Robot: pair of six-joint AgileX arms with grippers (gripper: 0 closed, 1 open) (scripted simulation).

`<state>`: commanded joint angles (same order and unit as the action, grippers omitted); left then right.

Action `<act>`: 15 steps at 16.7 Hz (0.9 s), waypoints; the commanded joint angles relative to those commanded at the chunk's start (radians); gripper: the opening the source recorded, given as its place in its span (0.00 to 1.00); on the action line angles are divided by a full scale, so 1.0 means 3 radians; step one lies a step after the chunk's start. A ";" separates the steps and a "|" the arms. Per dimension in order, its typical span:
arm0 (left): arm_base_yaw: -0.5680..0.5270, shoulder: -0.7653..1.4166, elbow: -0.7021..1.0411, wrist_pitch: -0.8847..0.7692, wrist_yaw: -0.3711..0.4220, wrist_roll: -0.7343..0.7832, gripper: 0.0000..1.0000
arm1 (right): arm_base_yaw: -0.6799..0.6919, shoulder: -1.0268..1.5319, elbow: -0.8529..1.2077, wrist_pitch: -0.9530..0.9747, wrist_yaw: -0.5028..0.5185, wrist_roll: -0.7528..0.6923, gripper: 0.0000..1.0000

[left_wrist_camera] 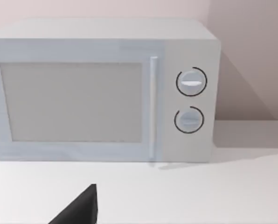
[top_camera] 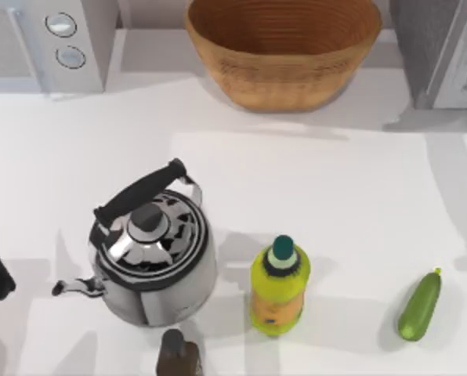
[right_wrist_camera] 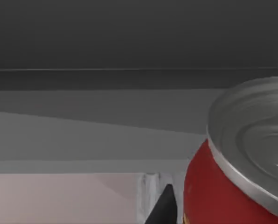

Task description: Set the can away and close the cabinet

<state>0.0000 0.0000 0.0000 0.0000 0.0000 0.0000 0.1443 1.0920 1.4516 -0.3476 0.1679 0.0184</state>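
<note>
Looking down from the top view, a steel kettle (top_camera: 151, 254) stands left of a yellow-green bottle (top_camera: 279, 286), with a zucchini (top_camera: 419, 305) at the right and a wicker basket (top_camera: 284, 51) behind. From the left wrist view, a white microwave (left_wrist_camera: 104, 91) faces the camera; whether the left gripper's fingers are open, I cannot tell. From the right wrist view, the can (right_wrist_camera: 237, 163) sits close against a dark finger (right_wrist_camera: 163, 207), beneath grey cabinet panels (right_wrist_camera: 106, 93); the grip cannot be told.

- The place is a rendered kitchen counter, white and flat (top_camera: 335, 196).
- A pale microwave (left_wrist_camera: 101, 88) with two round dials stands at the back left against a plain wall.
- A steel kettle (top_camera: 151, 258) with a black handle sits near a yellow-green bottle (top_camera: 279, 286).
- A woven basket (top_camera: 284, 47) and a courgette (top_camera: 418, 305) add to the domestic look.
</note>
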 joint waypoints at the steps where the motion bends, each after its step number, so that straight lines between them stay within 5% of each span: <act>1: 0.0000 0.0000 0.0000 0.0000 0.0000 0.0000 1.00 | 0.0028 0.0179 0.0232 -0.0058 0.0022 0.0001 0.00; 6: 0.0000 0.0000 0.0000 0.0000 0.0000 0.0000 1.00 | 0.0128 0.0749 0.0927 -0.0232 0.0088 -0.0002 0.00; 15: 0.0000 0.0000 0.0000 0.0000 0.0000 0.0000 1.00 | 0.0107 0.0874 0.1084 -0.0262 0.0091 -0.0003 0.00</act>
<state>0.0000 0.0000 0.0000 0.0000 0.0000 0.0000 0.1763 1.3543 1.7767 -0.4261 0.1953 0.0175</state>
